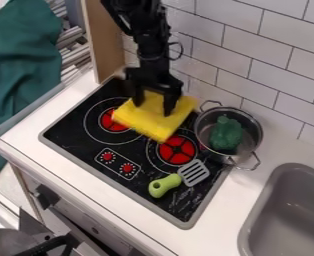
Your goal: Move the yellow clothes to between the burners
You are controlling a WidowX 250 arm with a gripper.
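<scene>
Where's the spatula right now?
In the camera view, the spatula lies at lower middle on the stovetop, just below the right burner and down-left of the pot.

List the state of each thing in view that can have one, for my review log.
Gripper: open, fingers apart, down at the yellow cloth.
Yellow cloth: laid out on the stove, overlapping parts of both burners.
Stove: whether it is on, cannot tell.
Pot: upright, lidless, with a green item inside.
Spatula: lying on the stove, green handle towards the front edge.
</scene>
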